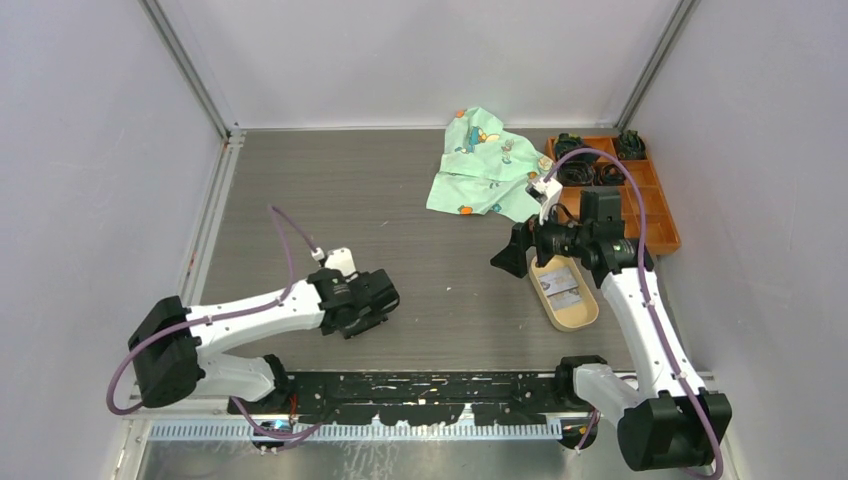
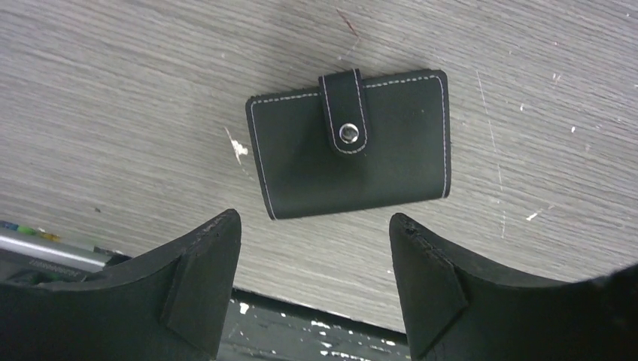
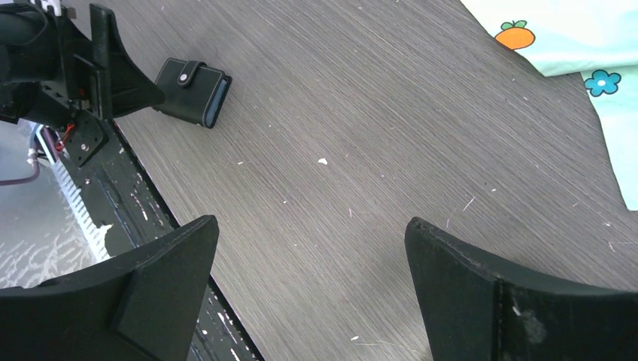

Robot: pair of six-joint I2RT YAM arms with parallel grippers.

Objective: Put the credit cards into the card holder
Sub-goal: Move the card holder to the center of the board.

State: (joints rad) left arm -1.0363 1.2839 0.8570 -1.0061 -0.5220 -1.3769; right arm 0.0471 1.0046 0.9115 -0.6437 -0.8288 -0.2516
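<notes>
The left pincer point(image 2: 314, 222) is hanging open over the counter point(image 1: 400, 200), its two black jaws standing apart with nothing between them. The card holder point(image 2: 350, 143) is lying flat on the counter just past the jaw tips, toward 12 o'clock in the left wrist view. It is closed, with its tab coming over the 12 o'clock edge and snapped down on the front. In the top view this arm is reaching in at about 8 o'clock on the counter, and the pincer's body is hiding the card holder there.

The right pincer point(image 3: 310, 223) is gaping wide and gripping nothing, hovering above bare counter. From its own camera the card holder is showing far off at 10 o'clock, right by the left pincer. The credit cards point(image 1: 563, 283) are lying in a tan oval tray point(image 1: 585, 318) at about 4 o'clock on the counter, just beside the right pincer. A pale green printed cloth point(image 1: 485, 165) is lying at 1 o'clock, and an orange compartment box point(image 1: 660, 215) is sitting at 2 o'clock.
</notes>
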